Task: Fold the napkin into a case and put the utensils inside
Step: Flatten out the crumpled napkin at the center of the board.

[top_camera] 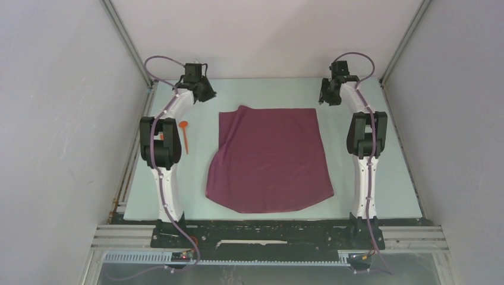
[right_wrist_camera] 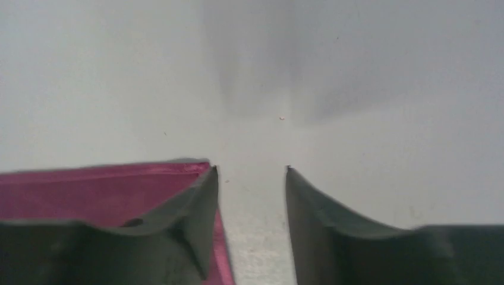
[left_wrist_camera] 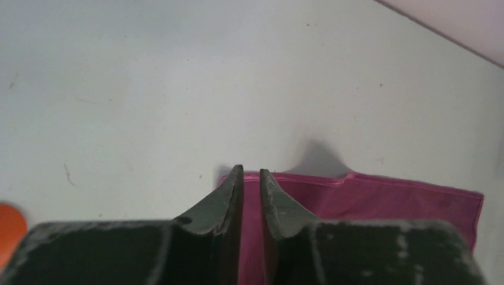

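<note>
My L gripper (left_wrist_camera: 251,173) sits nearly shut over napkin (left_wrist_camera: 380,199) far-left corner, grip unclear; R gripper (right_wrist_camera: 252,172) gapes just outside far-right corner.

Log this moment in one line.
napkin: spread, unfolded | left tool: nearly shut at corner | right tool: open beside corner | utensil: untouched

I've got open table (top_camera: 386,190) right of the napkin (top_camera: 270,160) and a bare strip along the far edge behind it. The left lane is tight: the orange utensil (top_camera: 185,135) lies just beside the left arm (top_camera: 159,142) elbow, between it and the napkin. Enclosure walls (top_camera: 59,119) box in left, right and back.
</note>
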### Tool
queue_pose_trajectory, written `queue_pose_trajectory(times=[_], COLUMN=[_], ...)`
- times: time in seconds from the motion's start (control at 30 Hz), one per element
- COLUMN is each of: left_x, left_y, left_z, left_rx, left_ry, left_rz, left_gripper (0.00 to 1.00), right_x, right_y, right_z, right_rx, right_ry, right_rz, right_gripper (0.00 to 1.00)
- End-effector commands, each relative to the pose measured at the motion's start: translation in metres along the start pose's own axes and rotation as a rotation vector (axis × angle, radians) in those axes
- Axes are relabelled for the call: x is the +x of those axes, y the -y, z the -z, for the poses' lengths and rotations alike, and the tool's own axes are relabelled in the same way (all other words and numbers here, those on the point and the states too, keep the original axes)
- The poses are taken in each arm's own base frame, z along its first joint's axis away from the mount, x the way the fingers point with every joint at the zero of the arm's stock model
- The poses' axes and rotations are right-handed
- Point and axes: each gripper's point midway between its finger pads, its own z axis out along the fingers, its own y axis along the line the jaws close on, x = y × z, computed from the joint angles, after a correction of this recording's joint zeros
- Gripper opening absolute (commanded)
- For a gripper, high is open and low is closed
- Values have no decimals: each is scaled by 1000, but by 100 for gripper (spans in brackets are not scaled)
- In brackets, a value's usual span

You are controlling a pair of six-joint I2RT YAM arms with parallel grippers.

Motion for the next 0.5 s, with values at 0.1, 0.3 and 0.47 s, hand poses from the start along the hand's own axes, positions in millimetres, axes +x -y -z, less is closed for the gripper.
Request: queue_pose_trajectory(times=[0.1, 0.3, 0.47], left_x=[3, 30, 45], left_y=[-12, -14, -13], left_z=[18, 10, 3], left_rx=[-127, -179, -254], left_ry=[-21, -82, -140], left_rz=[-26, -54, -115], left_gripper=[57, 73, 76], right_x=[17, 29, 48], right_y=[-43, -43, -39], right_z=[7, -5, -11], right_rx=[-25, 54, 55], right_ry=[-59, -111, -189], right_rz=[225, 278, 280], right_gripper=[71, 80, 78])
